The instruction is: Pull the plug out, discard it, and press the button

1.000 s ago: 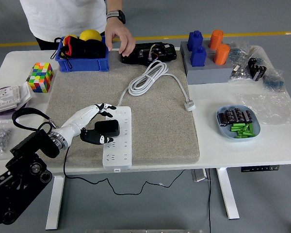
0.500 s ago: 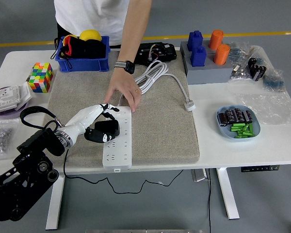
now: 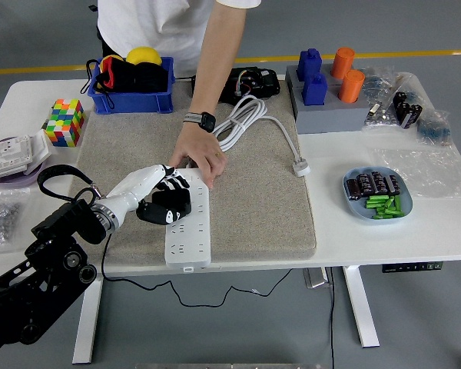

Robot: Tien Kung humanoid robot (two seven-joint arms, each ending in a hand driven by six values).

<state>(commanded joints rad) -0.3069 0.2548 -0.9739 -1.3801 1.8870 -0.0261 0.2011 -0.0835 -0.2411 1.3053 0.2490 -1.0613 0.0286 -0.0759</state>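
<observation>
A white power strip lies on the grey mat, its far end slightly turned. A black plug sits in its upper sockets. My left hand comes in from the lower left and is shut on the black plug, white fingers over its top and the thumb below. A person's hand reaches from the far side and presses down on the strip's far end, right next to my fingers. The strip's coiled white cable lies further back. My right arm does not show.
A blue bin with a yellow ball stands at the back left, and a colour cube sits left of the mat. A grey block with blue and orange pegs stands back right; a blue dish of batteries lies right.
The person's hand came from the back of the table down onto the strip's far end. My left hand closed tighter around the plug, and the strip shifted slightly.
</observation>
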